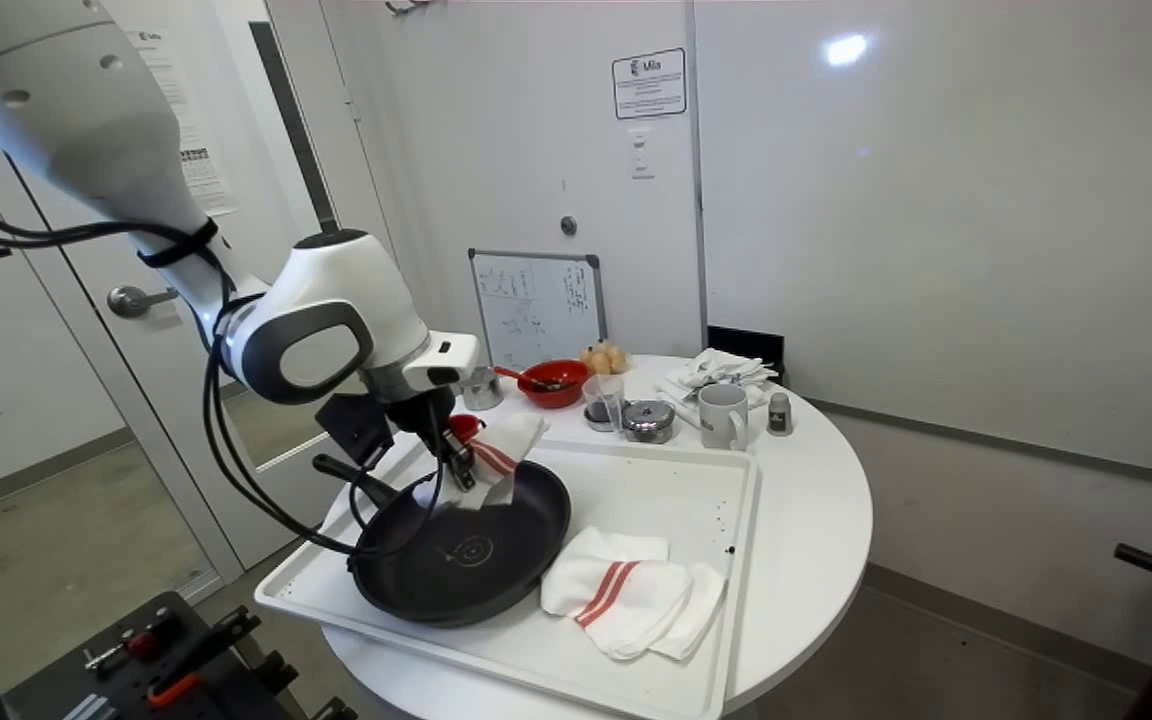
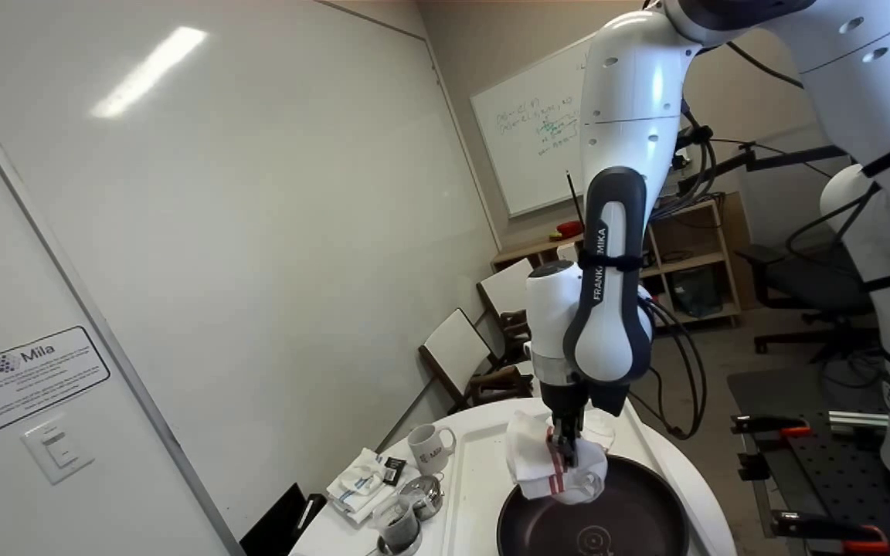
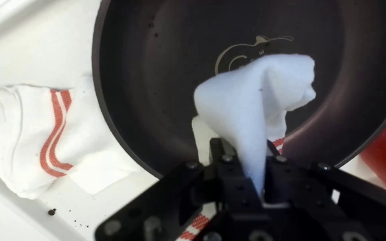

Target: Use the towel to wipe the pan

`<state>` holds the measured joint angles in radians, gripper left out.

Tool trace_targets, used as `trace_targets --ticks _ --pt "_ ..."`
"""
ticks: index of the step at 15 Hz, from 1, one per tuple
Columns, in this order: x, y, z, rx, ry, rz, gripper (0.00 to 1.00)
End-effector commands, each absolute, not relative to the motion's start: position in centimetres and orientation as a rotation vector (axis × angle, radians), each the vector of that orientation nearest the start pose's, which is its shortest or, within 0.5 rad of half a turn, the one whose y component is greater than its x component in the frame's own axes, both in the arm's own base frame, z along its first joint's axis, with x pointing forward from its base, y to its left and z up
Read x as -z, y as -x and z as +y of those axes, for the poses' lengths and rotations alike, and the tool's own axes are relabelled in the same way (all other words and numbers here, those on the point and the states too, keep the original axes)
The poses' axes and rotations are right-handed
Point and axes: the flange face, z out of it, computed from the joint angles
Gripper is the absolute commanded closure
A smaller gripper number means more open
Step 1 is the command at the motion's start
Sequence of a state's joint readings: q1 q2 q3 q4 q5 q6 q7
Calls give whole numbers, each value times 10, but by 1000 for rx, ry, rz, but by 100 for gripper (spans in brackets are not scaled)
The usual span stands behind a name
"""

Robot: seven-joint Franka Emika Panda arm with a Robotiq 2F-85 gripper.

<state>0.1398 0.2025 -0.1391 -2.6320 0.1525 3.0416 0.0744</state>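
My gripper (image 1: 463,479) is shut on the towel (image 1: 509,440), a white cloth with red stripes. In the wrist view a bunched fold of the towel (image 3: 236,97) sticks out between the fingers, over the black pan (image 3: 159,87). The pan (image 1: 466,585) lies on the tray with its handle (image 1: 351,478) pointing back toward the arm. In an exterior view the towel (image 2: 530,455) hangs on both sides of the gripper (image 2: 566,461) above the pan's rim area. Whether its lower end touches the pan (image 2: 634,510) I cannot tell. The towel covers part of the pan's inside.
Beside the pan, a wider striped cloth (image 1: 626,590) lies on the white tray (image 1: 671,490). A red cup (image 3: 385,154) is close by the pan. Behind the tray stand a red bowl (image 1: 553,388), clear cup (image 1: 604,400), metal pot (image 1: 648,422), mug (image 1: 721,415) and small shaker (image 1: 779,414).
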Motion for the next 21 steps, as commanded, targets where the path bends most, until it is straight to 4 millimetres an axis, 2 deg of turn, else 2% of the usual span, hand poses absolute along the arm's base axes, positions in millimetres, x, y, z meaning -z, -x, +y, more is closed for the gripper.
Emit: trace_targets --ticks 1,2,3,6,10,13,18,21 --pt "-200 -447 -13 327 3095 338 84" --pt "-200 -447 -13 327 3095 338 84" --pt "-200 -447 -13 327 3095 338 90" --pt "-216 -466 -29 374 3073 415 90" --pt "-245 -510 -68 435 3044 540 90" --pt "-259 -543 -97 383 3024 612 90" --pt "-265 -594 -138 228 3003 718 90" --pt "-256 -622 -153 151 3002 768 90"
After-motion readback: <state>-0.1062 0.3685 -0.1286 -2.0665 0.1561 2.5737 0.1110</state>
